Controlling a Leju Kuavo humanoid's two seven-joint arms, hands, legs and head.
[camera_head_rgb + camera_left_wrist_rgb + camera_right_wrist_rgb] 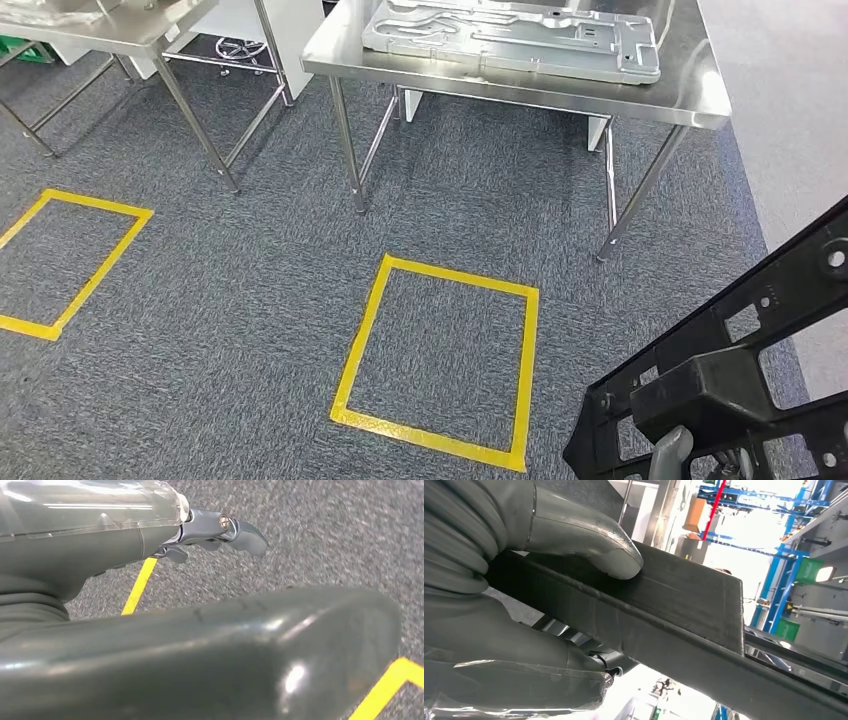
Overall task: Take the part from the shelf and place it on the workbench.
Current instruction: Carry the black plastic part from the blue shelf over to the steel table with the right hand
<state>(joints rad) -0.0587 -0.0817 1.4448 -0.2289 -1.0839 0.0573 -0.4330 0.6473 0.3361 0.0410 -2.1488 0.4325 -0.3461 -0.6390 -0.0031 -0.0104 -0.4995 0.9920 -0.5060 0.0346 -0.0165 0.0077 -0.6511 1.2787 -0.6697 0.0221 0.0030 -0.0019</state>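
Blue-grey speckled carpet (250, 300) covered the floor, marked with two yellow tape squares (437, 362). Beyond them stood a steel-legged worktop (690, 95) bearing a grey moulded panel (512, 38); a second steel table (130, 35) stood to its left.

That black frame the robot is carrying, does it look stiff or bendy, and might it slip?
The black frame probably stays stiff: its ribbed bars look straight. Its open lattice suggests it is light for its size. The right hand grips one smooth bar, so it might twist or slip.
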